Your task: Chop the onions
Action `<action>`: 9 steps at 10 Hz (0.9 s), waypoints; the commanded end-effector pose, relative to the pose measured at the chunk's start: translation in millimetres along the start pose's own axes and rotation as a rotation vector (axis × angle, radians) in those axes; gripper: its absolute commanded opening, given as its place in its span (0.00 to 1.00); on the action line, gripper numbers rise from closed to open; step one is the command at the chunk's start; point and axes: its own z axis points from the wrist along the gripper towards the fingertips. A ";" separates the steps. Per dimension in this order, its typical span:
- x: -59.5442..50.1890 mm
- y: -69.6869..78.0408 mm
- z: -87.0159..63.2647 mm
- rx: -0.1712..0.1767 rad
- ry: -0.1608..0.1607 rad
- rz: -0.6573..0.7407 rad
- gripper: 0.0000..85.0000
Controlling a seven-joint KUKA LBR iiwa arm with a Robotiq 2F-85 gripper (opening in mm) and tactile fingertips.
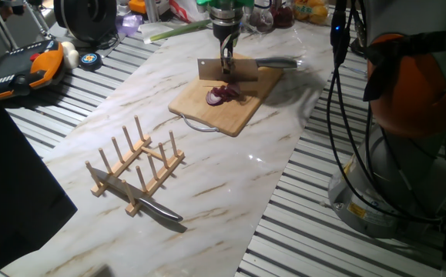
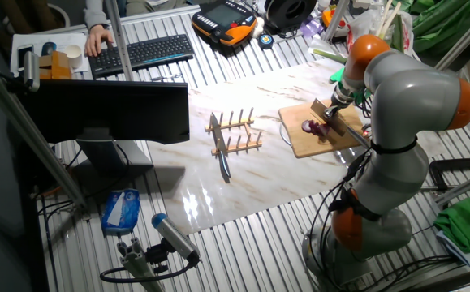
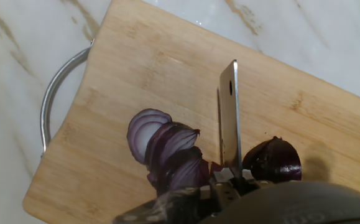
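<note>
The onions lie on a wooden cutting board [image 1: 238,115]: purple slices [image 3: 167,149] fanned out to the left of a cleaver blade [image 3: 229,118], and an uncut dark end piece [image 3: 273,158] to its right. In one fixed view the onion [image 1: 223,95] sits just below the blade [image 1: 211,71]. My gripper [image 1: 226,60] comes down from above and is shut on the cleaver's spine, holding the blade upright with its edge down over the onion. The other fixed view shows the gripper [image 2: 336,103], onion [image 2: 311,127] and board [image 2: 303,144]. The gripper body hides the near part of the onion in the hand view.
A wooden peg rack [image 1: 134,165] stands on the marble top with a second knife [image 1: 159,210] lying against it. The board has a metal loop handle [image 3: 55,93]. Clutter and an orange teach pendant [image 1: 34,65] sit at the back; the robot base [image 1: 407,154] is on the right.
</note>
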 end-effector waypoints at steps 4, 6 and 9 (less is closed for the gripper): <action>-0.8 0.3 3.0 -0.002 -0.002 0.002 0.01; -0.2 1.8 6.4 -0.005 -0.005 0.002 0.01; 2.7 7.0 12.7 -0.007 -0.012 0.010 0.01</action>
